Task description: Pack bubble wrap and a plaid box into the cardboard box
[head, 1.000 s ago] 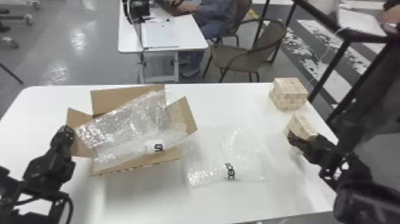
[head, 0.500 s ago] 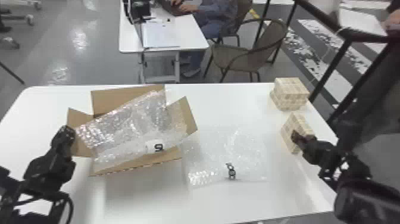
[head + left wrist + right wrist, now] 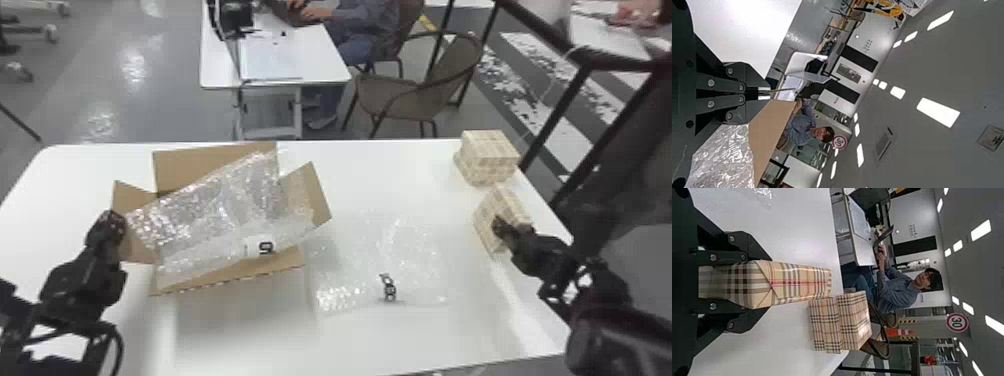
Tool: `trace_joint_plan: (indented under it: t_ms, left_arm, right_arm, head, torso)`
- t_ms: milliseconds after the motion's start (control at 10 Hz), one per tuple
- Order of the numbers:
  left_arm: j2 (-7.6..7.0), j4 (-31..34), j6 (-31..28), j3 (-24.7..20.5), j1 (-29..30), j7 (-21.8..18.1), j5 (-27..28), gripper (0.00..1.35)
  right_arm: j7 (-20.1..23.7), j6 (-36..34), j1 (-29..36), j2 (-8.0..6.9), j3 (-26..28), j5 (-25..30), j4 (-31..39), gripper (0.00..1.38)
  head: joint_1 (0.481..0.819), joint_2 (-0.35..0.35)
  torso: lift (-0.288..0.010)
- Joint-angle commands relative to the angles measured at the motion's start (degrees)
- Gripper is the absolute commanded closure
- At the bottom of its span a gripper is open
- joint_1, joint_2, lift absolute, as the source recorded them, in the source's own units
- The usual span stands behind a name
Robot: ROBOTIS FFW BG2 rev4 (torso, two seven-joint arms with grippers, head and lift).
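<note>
At the right of the table, my right gripper (image 3: 500,226) is shut on a plaid box (image 3: 486,220); in the right wrist view, that gripper (image 3: 763,284) has its fingers against both sides of the plaid box (image 3: 797,282). My left gripper (image 3: 114,219) is at the outer edge of the left flap of the open cardboard box (image 3: 227,281). In the left wrist view, my left gripper (image 3: 765,94) looks shut on a thin flap seen edge-on. Bubble wrap (image 3: 220,215) lies across the box opening, hiding the inside. More bubble wrap (image 3: 380,260) lies flat on the table.
More plaid boxes (image 3: 489,156) stand together at the far right corner, just behind the held one. The white table (image 3: 250,340) has its right edge close to my right arm. Beyond it are a chair (image 3: 400,100) and another desk (image 3: 320,65).
My right gripper has shifted slightly right onto the plaid box and closed around it; the box has turned and moved a little. The left arm and the cardboard box have kept still.
</note>
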State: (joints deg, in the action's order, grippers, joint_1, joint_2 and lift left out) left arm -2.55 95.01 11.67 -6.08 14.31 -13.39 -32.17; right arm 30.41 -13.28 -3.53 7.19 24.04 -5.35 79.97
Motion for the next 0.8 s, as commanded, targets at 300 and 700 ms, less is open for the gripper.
trace_joint_plan:
  t_ms: [300, 700]
  left_arm:
    - [0.09, -0.35, -0.07, 0.45, -0.33, -0.06, 0.00, 1.20]
    - [0.09, -0.61, -0.07, 0.45, -0.68, -0.24, 0.00, 1.20]
  right_arm:
    - [-0.35, -3.33, 1.51, -4.38, -9.10, -8.36, 21.28, 0.89]
    - [-0.70, -7.64, -2.62, -4.29, -25.45, -16.53, 22.78, 0.89]
  head:
    - [0.695, -0.054]
    - [0.662, 0.112]
  torso:
    - [-0.110]
    - [-0.110]
